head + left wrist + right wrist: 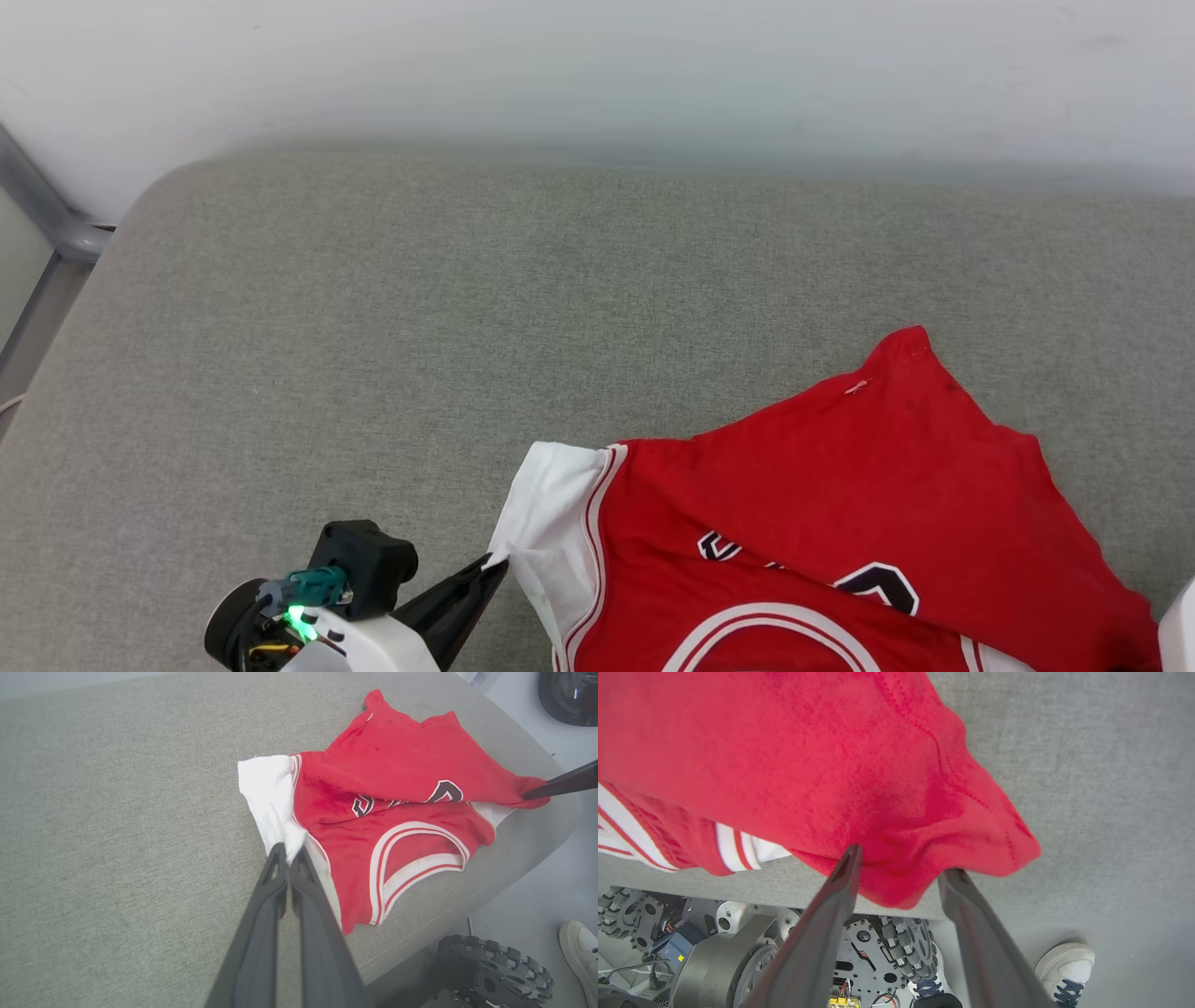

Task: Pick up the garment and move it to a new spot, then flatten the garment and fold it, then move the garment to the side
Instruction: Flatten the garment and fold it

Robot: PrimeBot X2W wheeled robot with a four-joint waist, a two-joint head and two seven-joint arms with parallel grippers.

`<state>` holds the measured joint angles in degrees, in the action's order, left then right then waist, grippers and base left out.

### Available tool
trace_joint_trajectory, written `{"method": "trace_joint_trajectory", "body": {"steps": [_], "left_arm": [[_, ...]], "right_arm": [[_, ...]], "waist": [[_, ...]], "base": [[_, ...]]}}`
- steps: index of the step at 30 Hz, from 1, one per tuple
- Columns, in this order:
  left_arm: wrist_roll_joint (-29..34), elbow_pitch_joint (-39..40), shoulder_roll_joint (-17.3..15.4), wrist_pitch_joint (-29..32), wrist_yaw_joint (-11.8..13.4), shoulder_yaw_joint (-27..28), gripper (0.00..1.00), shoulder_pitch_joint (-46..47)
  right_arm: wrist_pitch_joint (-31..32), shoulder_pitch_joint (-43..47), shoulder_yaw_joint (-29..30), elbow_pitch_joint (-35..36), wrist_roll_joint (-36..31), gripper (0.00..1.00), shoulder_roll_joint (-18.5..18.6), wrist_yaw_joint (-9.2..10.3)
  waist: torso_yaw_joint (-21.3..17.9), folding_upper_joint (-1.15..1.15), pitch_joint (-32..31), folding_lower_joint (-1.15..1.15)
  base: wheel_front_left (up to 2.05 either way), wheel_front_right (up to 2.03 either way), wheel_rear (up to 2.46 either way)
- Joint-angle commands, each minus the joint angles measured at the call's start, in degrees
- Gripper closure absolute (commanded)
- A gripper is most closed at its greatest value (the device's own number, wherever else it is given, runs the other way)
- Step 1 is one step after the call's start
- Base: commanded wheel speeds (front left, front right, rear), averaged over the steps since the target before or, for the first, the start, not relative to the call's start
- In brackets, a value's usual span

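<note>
The garment (840, 485) is bright red, with a white sleeve at its 9 o'clock side. Red-and-white striped trim edges the sleeve seam and the neck opening. Black characters outlined in white cross the chest. Under it, the cushion (373, 327) is a mottled grey-green weave. The left gripper (289, 848) and the right gripper (902, 861) are dark grey. At 5 o'clock in the right wrist view, a shoe (1064, 963) is white with navy laces.

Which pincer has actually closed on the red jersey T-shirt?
The left pincer: its two dark fingers are pinched shut on the red jersey T-shirt's white sleeve. The right pincer's fingers stand apart around a bunched red corner.
</note>
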<state>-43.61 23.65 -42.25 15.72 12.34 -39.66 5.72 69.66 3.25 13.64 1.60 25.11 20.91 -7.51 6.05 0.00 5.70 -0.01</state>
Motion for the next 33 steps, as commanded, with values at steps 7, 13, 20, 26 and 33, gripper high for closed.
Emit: {"method": "trace_joint_trajectory", "body": {"steps": [7,13,20,26,33], "left_arm": [[0.2,0.7,-0.1,0.1,-0.1,-0.1,1.00,0.3],[0.8,1.2,0.1,-0.1,-0.6,-0.5,1.00,1.2],[2.2,2.8,0.2,0.3,-1.3,-0.7,1.00,3.3],[2.7,3.3,1.3,0.0,-2.3,-1.3,1.00,5.3],[3.3,3.2,3.2,-0.9,-3.9,-2.3,1.00,7.2]], "right_arm": [[1.4,-4.6,-1.0,5.0,3.3,0.00,3.8,0.04],[4.7,-11.7,-1.8,10.6,5.1,0.00,4.1,0.04],[7.5,-22.3,-5.3,9.1,2.1,0.00,3.3,0.04],[7.5,-29.6,-6.5,2.2,-1.9,0.00,3.6,0.04],[5.8,-35.0,-6.2,-6.3,-6.0,0.00,4.4,0.04]], "waist": [[1.0,0.00,0.8,0.01],[2.5,0.00,2.4,0.01],[6.2,0.00,7.2,0.01],[10.6,0.00,11.4,0.01],[14.6,0.00,15.1,0.01]], "base": [[0.00,0.00,0.00],[0.00,0.00,0.00],[0.00,0.00,0.00],[0.00,0.00,0.00],[0.00,0.00,0.00]]}}
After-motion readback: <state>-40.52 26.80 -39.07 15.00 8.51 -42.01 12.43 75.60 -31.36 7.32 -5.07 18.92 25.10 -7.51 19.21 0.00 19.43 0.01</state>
